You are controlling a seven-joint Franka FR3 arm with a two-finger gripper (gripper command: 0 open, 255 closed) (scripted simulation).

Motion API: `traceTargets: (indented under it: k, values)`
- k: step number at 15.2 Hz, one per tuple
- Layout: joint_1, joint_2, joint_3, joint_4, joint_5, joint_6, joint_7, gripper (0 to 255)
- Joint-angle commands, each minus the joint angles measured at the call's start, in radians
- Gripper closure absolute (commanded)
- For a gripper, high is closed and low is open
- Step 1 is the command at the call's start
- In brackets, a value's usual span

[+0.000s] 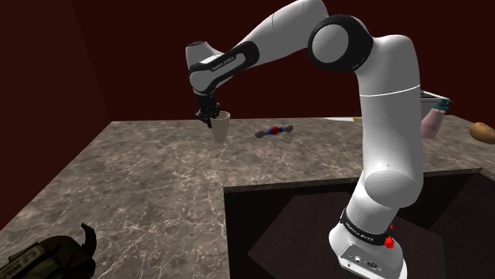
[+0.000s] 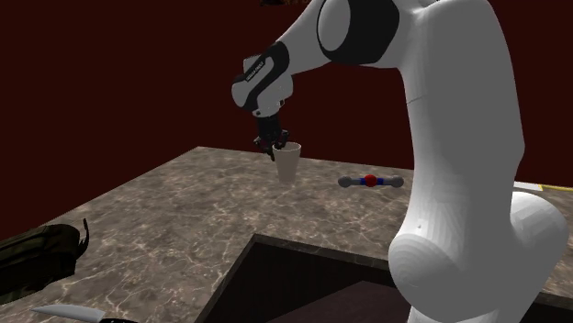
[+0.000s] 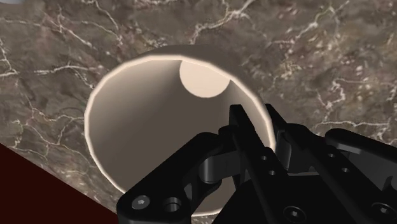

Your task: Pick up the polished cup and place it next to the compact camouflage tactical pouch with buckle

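A pale cream cup (image 1: 220, 128) stands upright near the far edge of the marble counter (image 1: 151, 182). My black gripper (image 1: 211, 117) comes down on its rim from above. In the wrist view one finger is inside the cup (image 3: 146, 133) and the other outside, and the gripper (image 3: 257, 119) is shut on the cup's wall. The second exterior view has the same grip (image 2: 274, 147) on the cup (image 2: 289, 165). The dark camouflage pouch (image 1: 47, 255) lies at the counter's near corner, far from the cup, and appears again as the pouch (image 2: 37, 255) at the second exterior view's left.
A small grey rod with red and blue middle pieces (image 1: 275, 131) lies on the counter beside the cup. A pink bottle (image 1: 434, 120) and a brown lump (image 1: 482, 131) sit behind the arm. A dark recess (image 1: 293, 230) cuts into the counter. A white blade-like thing (image 2: 69, 314) lies by the pouch.
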Motion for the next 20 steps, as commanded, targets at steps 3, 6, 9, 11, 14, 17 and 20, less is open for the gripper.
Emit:
traceTargets:
  k: [3, 6, 9, 11, 14, 17, 20]
  values:
    - [0.0, -0.02, 0.002, 0.027, 0.006, -0.046, -0.011, 255]
    - [0.0, -0.032, 0.003, 0.051, 0.01, -0.081, -0.018, 255]
    - [0.0, -0.042, 0.004, 0.077, 0.013, -0.116, -0.026, 255]
    - [0.001, -0.047, 0.004, 0.096, 0.015, -0.14, -0.031, 255]
    - [0.001, -0.054, 0.005, 0.126, 0.018, -0.177, -0.038, 255]
    - [0.002, -0.058, 0.006, 0.16, 0.021, -0.214, -0.045, 255]
    - [0.003, -0.061, 0.006, 0.196, 0.023, -0.252, -0.053, 255]
